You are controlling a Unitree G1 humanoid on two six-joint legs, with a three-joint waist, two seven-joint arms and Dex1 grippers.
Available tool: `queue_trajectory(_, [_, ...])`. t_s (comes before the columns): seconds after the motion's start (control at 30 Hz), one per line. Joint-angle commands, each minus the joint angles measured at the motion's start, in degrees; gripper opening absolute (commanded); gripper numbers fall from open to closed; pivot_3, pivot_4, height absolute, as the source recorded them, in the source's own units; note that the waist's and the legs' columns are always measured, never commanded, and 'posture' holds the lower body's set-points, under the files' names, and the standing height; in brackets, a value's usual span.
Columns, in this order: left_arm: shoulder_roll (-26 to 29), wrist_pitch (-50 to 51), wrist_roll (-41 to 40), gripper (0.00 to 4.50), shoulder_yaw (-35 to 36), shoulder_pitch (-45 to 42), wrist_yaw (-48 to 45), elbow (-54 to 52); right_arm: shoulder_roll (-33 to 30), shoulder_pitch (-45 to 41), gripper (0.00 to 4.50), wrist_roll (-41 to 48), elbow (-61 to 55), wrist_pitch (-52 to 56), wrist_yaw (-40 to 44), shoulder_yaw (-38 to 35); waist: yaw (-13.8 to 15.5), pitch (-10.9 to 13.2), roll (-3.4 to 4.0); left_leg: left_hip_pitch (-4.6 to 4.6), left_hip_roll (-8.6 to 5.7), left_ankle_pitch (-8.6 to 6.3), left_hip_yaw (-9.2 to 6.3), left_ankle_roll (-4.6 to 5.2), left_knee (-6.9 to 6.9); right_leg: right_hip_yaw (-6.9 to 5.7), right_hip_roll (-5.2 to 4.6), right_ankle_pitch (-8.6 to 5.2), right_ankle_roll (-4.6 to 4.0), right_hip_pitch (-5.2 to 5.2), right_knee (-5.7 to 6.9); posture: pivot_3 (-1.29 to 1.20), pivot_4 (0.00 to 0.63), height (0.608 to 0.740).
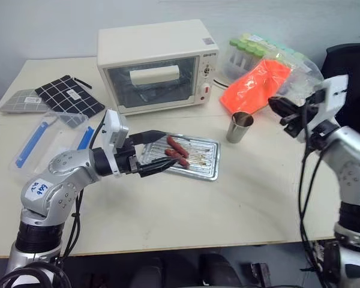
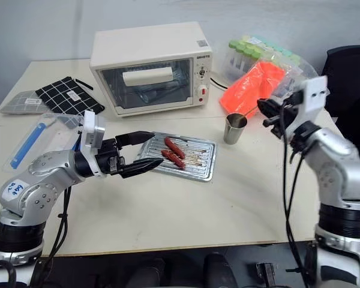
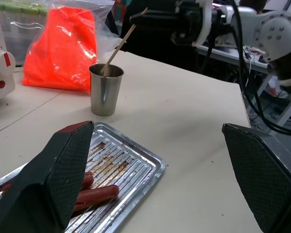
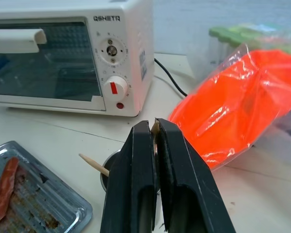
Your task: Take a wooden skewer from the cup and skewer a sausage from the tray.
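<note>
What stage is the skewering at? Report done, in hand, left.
Done: the right gripper has shut on a skewer.
In hand: the skewer's lower end is still in the cup.
Left: both sausages lie unpierced on the tray, by the open left gripper.

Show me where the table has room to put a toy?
Bare table lies in front of the tray, and between the cup and the table's near edge. It is crowded at the back: toaster oven, orange bag, and clear box at the left.
</note>
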Motion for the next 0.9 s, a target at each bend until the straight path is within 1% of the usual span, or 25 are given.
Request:
queue_trajectory(0.03, [-0.1,-1.9,0.7,4.50,-0.1,-1.5,-1.7,-0.3,-3.9,-5.1,0.07,9.5,-2.2,9.8,0.6,-4.9,0.0,0.0,0.00,0.00,-0.01,0.00,0.00,0.00,-0.01,0.00,0.00,0.00,0.00,-0.01,-0.01,0.00,0.150,0.740])
queue_trajectory(0.07, [-0.2,-2.0,0.6,4.50,-0.1,-1.7,-1.7,-0.2,-4.2,-6.6,0.07,12.6,-1.7,12.9,0.3,-6.0,0.0,0.0,0.00,0.00,0.01,0.00,0.00,0.00,-0.01,-0.01,0.01,0.00,0.00,0.00,-0.01,0.00,0.150,0.740])
queue_trajectory(0.1, [-0.5,-2.1,0.5,4.50,-0.1,-2.2,-1.8,-0.2,-3.7,-9.1,0.07,17.9,-0.6,17.4,-1.4,-7.5,-0.1,0.0,0.00,0.01,0.03,0.00,0.00,0.00,-0.01,-0.01,0.02,0.00,0.00,0.00,0.00,0.00,0.150,0.740])
queue_trajectory(0.13, [-0.8,-2.4,0.6,4.50,-0.1,-2.9,-1.7,-0.2,-2.9,-12.0,0.07,24.8,1.4,22.4,-3.2,-9.1,-0.2,0.0,0.00,0.00,0.03,0.00,0.01,0.00,-0.04,0.00,0.02,0.00,0.00,0.00,0.02,0.00,0.150,0.740])
queue_trajectory(0.17, [-1.1,-2.6,0.6,4.50,-0.2,-3.4,-1.7,-0.3,-2.3,-14.0,0.07,29.5,3.0,26.0,-4.8,-10.3,-0.2,0.0,-0.01,0.00,0.03,0.00,0.02,0.00,-0.03,0.02,0.02,0.00,0.00,-0.01,0.04,0.00,0.150,0.740])
queue_trajectory(0.23, [-2.3,-2.7,0.2,4.50,-0.1,-4.9,-1.1,-0.4,-0.8,-16.3,0.07,41.9,7.2,30.6,-10.6,-11.1,-0.1,0.0,-0.01,0.00,0.05,0.00,0.01,0.00,-0.03,-0.01,0.02,0.00,0.00,0.00,0.04,0.00,0.150,0.740])
queue_trajectory(0.3, [-3.8,-2.1,-1.0,4.50,0.1,-6.5,0.0,-0.4,0.2,-16.4,0.07,51.6,9.2,30.5,-17.5,-10.4,-0.1,0.0,-0.02,-0.01,0.06,0.00,-0.03,0.00,0.00,-0.06,0.01,0.00,0.00,0.04,0.02,0.00,0.150,0.740])
queue_trajectory(0.37, [-5.2,-1.6,-1.8,4.50,0.3,-7.8,0.7,-0.2,1.0,-15.0,0.07,62.2,9.7,27.2,-25.5,-7.8,0.1,0.0,-0.02,-0.08,0.03,0.00,-0.04,0.02,0.07,-0.11,-0.03,0.01,0.01,0.05,0.01,0.00,0.150,0.740])
queue_trajectory(0.47, [-6.7,-2.4,-0.9,4.50,-0.4,-9.2,1.3,0.5,0.5,-12.1,0.07,72.5,7.5,23.3,-32.0,-3.8,0.1,0.0,-0.02,-0.19,0.03,0.00,-0.09,0.04,0.19,-0.18,-0.05,0.02,0.04,0.04,0.00,0.00,0.150,0.740])
queue_trajectory(0.57, [-8.4,-3.1,-0.1,4.50,-1.1,-10.6,1.6,1.4,1.7,-11.1,0.07,75.4,6.0,21.0,-34.1,-2.8,0.0,0.0,-0.02,-0.23,0.03,0.00,-0.08,0.05,0.25,-0.18,-0.03,0.03,0.05,0.04,0.02,0.00,0.150,0.740])
queue_trajectory(0.77, [-11.9,-4.6,0.6,4.50,-2.0,-13.1,2.2,3.5,3.3,-9.5,0.07,75.4,3.1,19.3,-34.4,-1.8,0.0,0.0,-0.02,-0.23,0.04,0.00,-0.08,0.06,0.27,-0.18,0.00,0.03,0.06,0.04,0.03,0.00,0.150,0.740])
queue_trajectory(0.83, [-13.0,-5.3,0.9,4.12,-2.2,-13.4,2.3,4.4,4.7,-9.4,0.00,75.4,2.5,18.6,-34.5,-2.0,0.0,0.0,-0.02,-0.23,0.04,-0.01,-0.08,0.06,0.28,-0.17,0.00,0.03,0.06,0.04,0.03,0.00,0.150,0.740])
queue_trajectory(0.87, [-13.5,-5.8,1.4,4.00,-2.4,-13.5,2.2,4.8,5.2,-9.3,0.00,75.4,2.0,18.4,-34.4,-2.0,0.0,0.0,-0.02,-0.23,0.05,-0.01,-0.08,0.06,0.28,-0.18,0.01,0.03,0.06,0.04,0.03,0.00,0.150,0.740])
queue_trajectory(0.9, [-13.9,-6.2,1.8,3.76,-2.5,-13.6,2.2,5.2,5.5,-9.1,0.00,75.4,1.4,18.3,-34.4,-1.9,0.0,0.0,-0.02,-0.23,0.05,-0.01,-0.08,0.06,0.28,-0.18,0.01,0.03,0.06,0.03,0.03,0.00,0.150,0.740])
